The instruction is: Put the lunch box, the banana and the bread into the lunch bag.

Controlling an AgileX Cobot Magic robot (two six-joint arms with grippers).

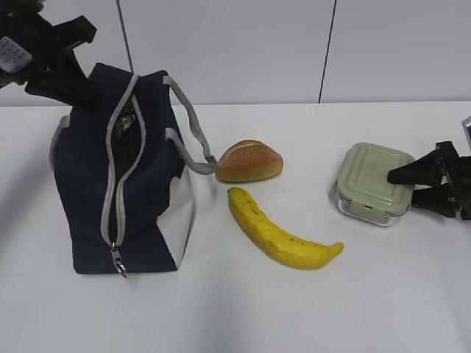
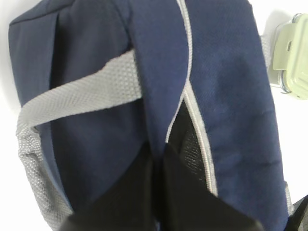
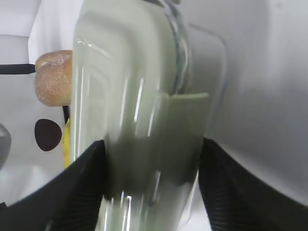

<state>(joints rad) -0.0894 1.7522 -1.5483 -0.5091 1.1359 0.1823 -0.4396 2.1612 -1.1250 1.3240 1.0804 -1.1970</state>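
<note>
Spread wide, the jaws of the right gripper (image 1: 406,185) straddle the small square glass lunch box with its sage-green lid (image 1: 374,182), one black finger (image 3: 72,192) at each flank; whether the pads touch the box cannot be told. That arm reaches in low from the right edge. Beyond the box lie the long curved yellow banana (image 1: 278,231) and the oval golden-brown bread roll (image 1: 249,161). Farther left, the left gripper (image 2: 161,192) sits at the top rear of the upright navy-blue fabric lunch bag (image 1: 126,173), black fingers close together at the grey-trimmed zipper opening; its grip cannot be told.
</note>
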